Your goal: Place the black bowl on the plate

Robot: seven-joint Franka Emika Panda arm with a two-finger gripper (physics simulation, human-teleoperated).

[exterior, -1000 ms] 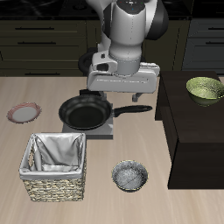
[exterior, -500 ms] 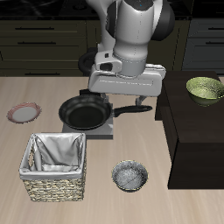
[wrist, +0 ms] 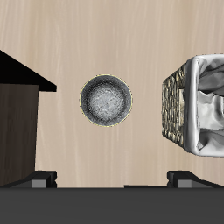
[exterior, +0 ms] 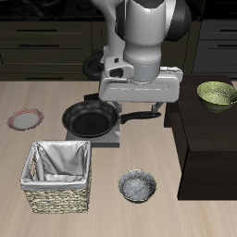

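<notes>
The black bowl, dark outside and speckled grey inside, sits upright on the table near its front edge, beside the basket. In the wrist view the bowl lies well below my gripper, a little ahead of the fingertips, which stand wide apart with nothing between them. In the exterior view my gripper hangs high above the frying pan's handle. The plate, pinkish-red rimmed with a pale centre, lies flat far across the table from the bowl, beyond the basket. It is out of the wrist view.
A black frying pan rests on a grey burner in mid-table. A wicker basket with white cloth lining stands near the front edge, also in the wrist view. A dark cabinet carries a yellow-green bowl.
My arm has shifted sideways toward the dark cabinet, with the gripper still high and open. The bowl, plate and pan have not moved.
</notes>
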